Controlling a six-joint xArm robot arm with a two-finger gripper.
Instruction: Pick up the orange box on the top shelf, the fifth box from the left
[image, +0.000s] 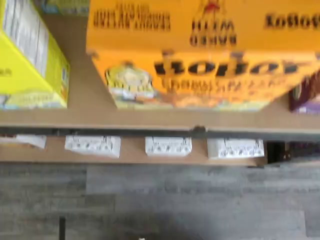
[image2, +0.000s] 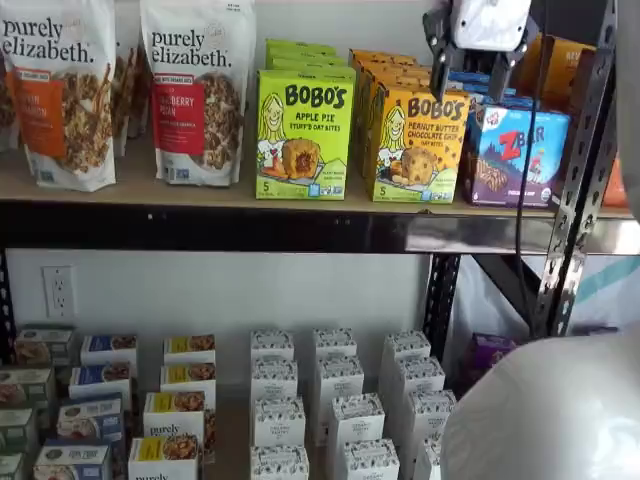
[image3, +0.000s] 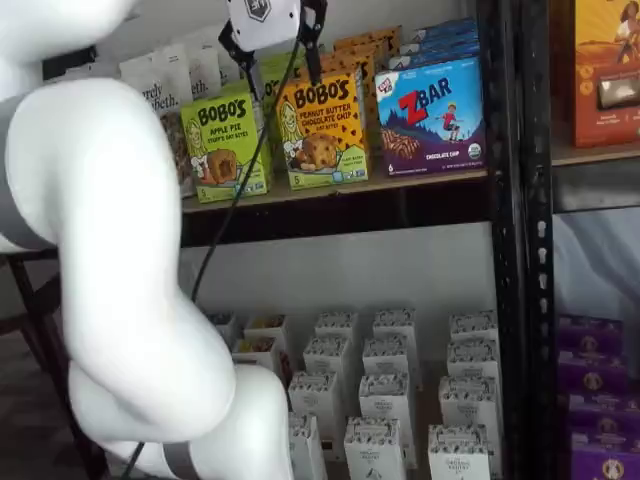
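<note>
- Nearest the cameras, the robot's white arm (image3: 110, 280) is being seen filling the left of a shelf view, with a black cable hanging beside it.
- The gripper (image3: 272, 55), a white body with two black fingers, is being held high over the front of the top shelf (image2: 300, 228) in both shelf views; its fingers are spread wide apart and nothing is being gripped between them.
- Just beneath the gripper, the orange box (image2: 418, 143), an upright Bobo's Peanut Butter Chocolate Chip carton, is being displayed at the front edge of the top shelf, untouched by the fingers.
- The orange box is being flanked by a green Bobo's Apple Pie box (image2: 303, 134) just beside it on one side and a blue-purple ZBar box (image2: 516, 155) just beside it on the other.
- In the wrist view, the orange box's top and front are being looked down on from above, blurred, with the tan shelf board showing in front of it.
- Farther along the top shelf, purely elizabeth granola bags (image2: 190, 90) are being shown standing upright.
- More orange and green cartons are being lined up behind the front boxes.
- Below, on a lower shelf, rows of small white boxes (image2: 335, 415) are being shown.
</note>
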